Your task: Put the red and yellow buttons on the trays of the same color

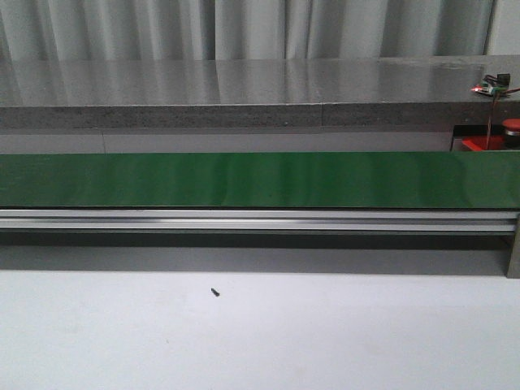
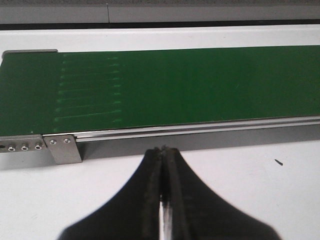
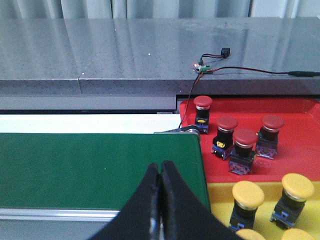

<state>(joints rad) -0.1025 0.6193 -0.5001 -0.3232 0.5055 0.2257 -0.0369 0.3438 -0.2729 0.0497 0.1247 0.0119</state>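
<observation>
A long green belt (image 1: 260, 180) runs across the white surface (image 1: 260, 333), with a shiny metal rail (image 1: 260, 220) along its near side. A tiny dark speck (image 1: 215, 292) lies on the white surface in front of the belt. Behind the belt is a grey stone ledge (image 1: 244, 93). The left tool (image 2: 163, 150) is pressed shut with nothing in it, and it hangs over the white surface just in front of the belt's end. The right tool (image 3: 160, 167) is pressed shut too, holding nothing, and it hangs over the other end of the belt. Right beside that end sits the red tray (image 3: 300, 135). Four red buttons (image 3: 244, 137) stand upright in it, close together. Next to the red tray, nearer to the right tool, is the yellow tray (image 3: 222, 192). Yellow buttons (image 3: 248, 194) stand in it, and at least four show, some cut off at the picture's edge. A small lit board with thin wires (image 3: 202, 66) rests on the grey ledge behind the trays.
</observation>
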